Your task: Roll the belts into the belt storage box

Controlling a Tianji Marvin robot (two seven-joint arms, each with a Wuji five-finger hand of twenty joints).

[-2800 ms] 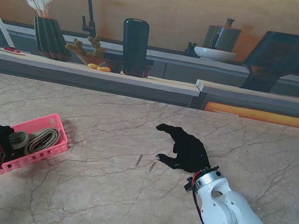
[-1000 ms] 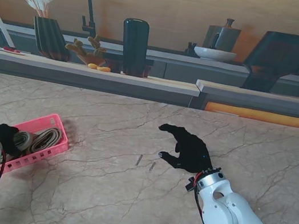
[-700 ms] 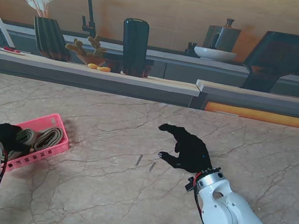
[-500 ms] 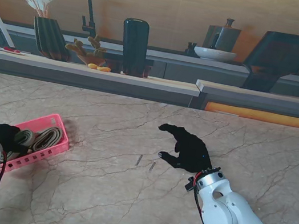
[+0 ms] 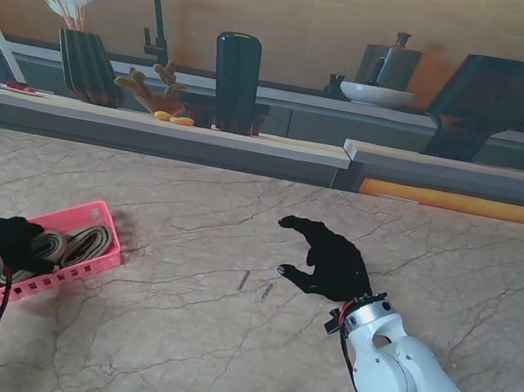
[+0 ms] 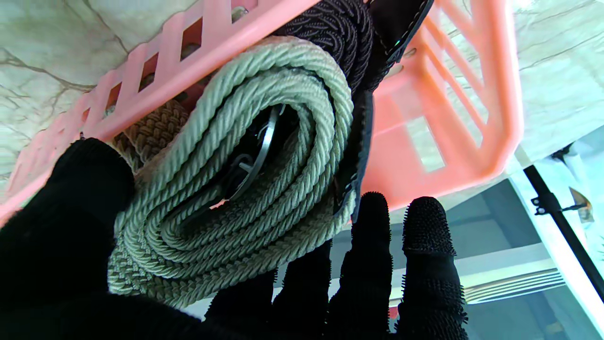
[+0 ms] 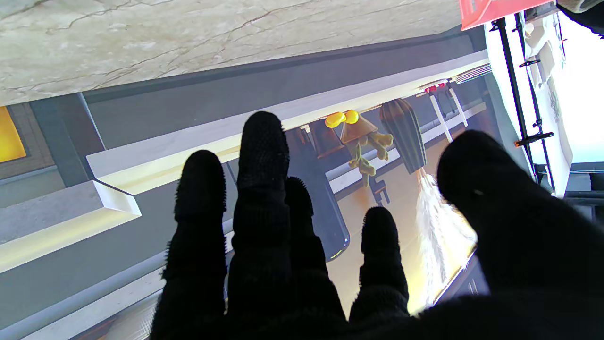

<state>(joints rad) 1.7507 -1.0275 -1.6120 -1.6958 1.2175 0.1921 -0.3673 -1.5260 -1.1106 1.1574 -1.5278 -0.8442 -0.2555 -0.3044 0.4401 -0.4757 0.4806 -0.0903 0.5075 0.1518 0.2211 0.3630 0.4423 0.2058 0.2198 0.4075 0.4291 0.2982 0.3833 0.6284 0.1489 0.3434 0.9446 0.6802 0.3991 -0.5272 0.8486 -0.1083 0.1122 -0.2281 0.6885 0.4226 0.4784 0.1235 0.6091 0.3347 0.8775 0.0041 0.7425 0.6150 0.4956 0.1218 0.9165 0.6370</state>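
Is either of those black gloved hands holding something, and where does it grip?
The left hand is up against the rolled green belt, at the coil's outer edge, at the pink box; whether it grips is unclear. The right hand holds nothing.

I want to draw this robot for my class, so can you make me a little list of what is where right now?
table: marble top
belt storage box: pink slatted basket at my left, tilted
belts inside: pale green braided belt, rolled up; tan woven belt and dark belt beside it
left hand: black glove cupped against the green roll at the box's near end; whether it grips is unclear
right hand: black glove, fingers spread, holding nothing, over the table's middle
small things: two little dark bits on the table, too small to name
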